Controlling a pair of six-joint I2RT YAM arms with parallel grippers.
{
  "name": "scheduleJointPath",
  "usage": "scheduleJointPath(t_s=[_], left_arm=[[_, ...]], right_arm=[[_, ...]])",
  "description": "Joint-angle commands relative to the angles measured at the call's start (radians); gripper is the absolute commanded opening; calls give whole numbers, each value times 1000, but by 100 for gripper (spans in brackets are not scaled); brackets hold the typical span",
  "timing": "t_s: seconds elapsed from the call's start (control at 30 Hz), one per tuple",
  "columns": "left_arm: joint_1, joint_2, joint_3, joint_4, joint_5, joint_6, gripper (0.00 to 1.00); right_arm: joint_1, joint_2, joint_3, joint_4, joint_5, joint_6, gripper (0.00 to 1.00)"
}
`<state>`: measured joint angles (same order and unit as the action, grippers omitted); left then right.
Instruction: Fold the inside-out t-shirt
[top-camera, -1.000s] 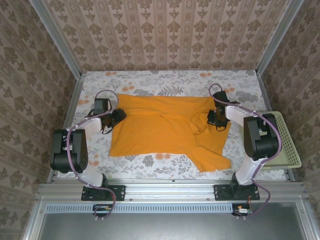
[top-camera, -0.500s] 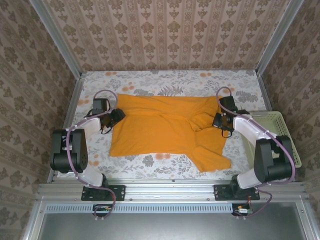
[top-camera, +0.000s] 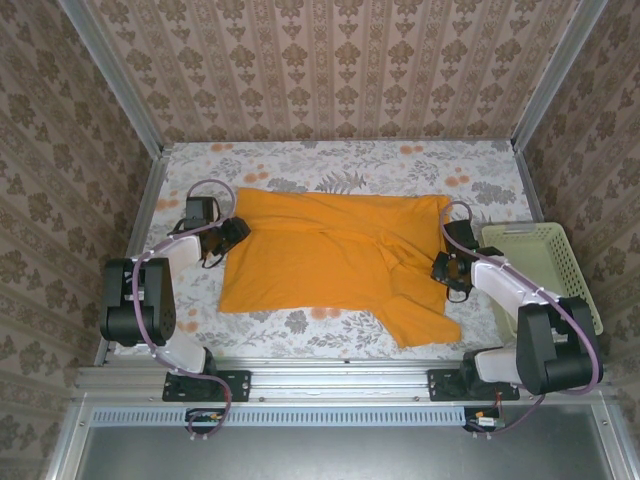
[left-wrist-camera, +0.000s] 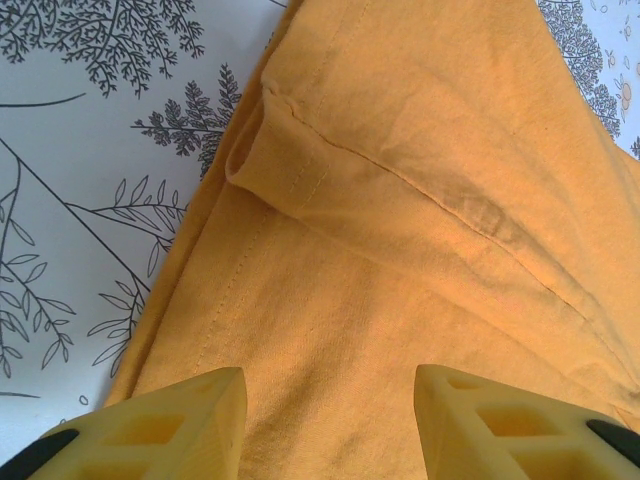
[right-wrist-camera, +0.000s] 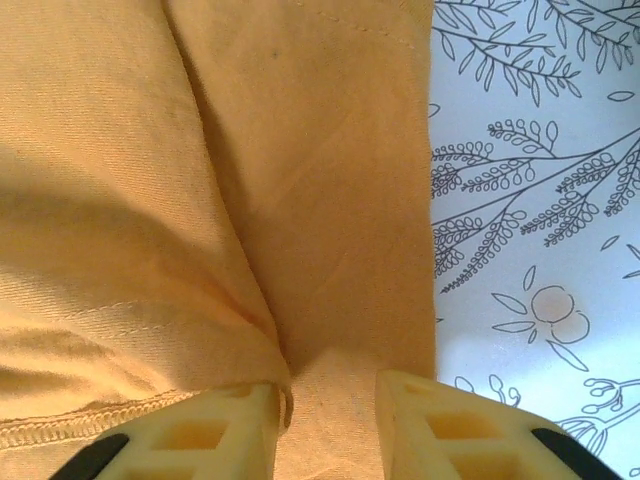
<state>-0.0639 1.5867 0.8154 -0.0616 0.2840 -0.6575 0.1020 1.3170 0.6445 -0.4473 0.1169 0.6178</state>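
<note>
Staged robot test cell, wallpapered panels, aluminium frame, floral tablecloth

A flat table covered in white cloth printed with grey leaves and small orange flowers is carrying two things. A mustard-orange cotton short-sleeved t-shirt is lying spread across its middle, plain face up, one flap reaching toward the near edge. A pale cream plastic mesh basket is sitting at the right edge, beside the shirt.

The t-shirt lies spread on the table, the basket to its right.
</note>
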Motion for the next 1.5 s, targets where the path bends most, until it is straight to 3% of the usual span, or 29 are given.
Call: scheduleJointPath(t_s=[0.0, 0.13, 0.33, 0.47, 0.8, 1.17, 1.47], left_arm=[[-3, -19, 2, -35, 3, 28, 49], [-22, -61, 1, -66, -30, 41, 49], [-38, -92, -11, -75, -54, 41, 49], [-41, -90, -12, -76, -54, 42, 49], [-45, -100, -20, -76, -51, 47, 50], [-43, -103, -26, -71, -49, 50, 50], [-42, -98, -24, -70, -45, 49, 49]], right_arm=[[13, -43, 68, -31, 46, -19, 35], [120, -53, 165, -80, 97, -55, 35], [233, 50, 213, -26, -9, 8, 37], [242, 155, 214, 74, -134, 74, 37], [248, 275, 242, 142, -178, 131, 45], [254, 298, 264, 142, -149, 124, 28], [333, 268, 293, 47, 0, 76, 15]])
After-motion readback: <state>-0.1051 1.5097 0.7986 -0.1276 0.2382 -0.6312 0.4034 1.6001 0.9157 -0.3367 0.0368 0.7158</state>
